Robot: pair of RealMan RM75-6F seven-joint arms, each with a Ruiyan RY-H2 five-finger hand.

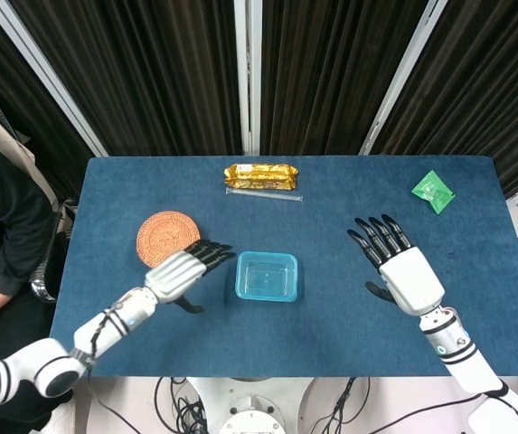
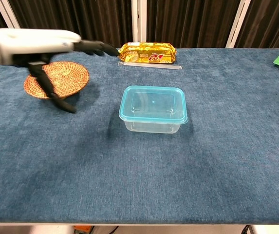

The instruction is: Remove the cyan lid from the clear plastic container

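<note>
Near the middle of the blue surface (image 1: 421,208), a little toward the front edge, sits the clear plastic container (image 1: 266,278) with the cyan lid (image 2: 153,103) seated on its rim. The left hand (image 1: 184,268) hovers just beside the container's left side, fingers stretched out and spread toward it, thumb hanging down, holding nothing; in the chest view it is blurred and passes in front of the woven coaster (image 2: 61,76). The right hand (image 1: 403,271) is raised well to the right of the container, fingers fanned apart and pointing toward the back edge, also empty; the chest view catches only a dark sliver of it at the right border. The coaster lies toward the left side of the surface. A gold snack packet (image 1: 260,174) rests by the back edge with a thin clear straw (image 1: 264,194) just in front of it, and a small green packet (image 1: 433,191) lies near the back right corner.
</note>
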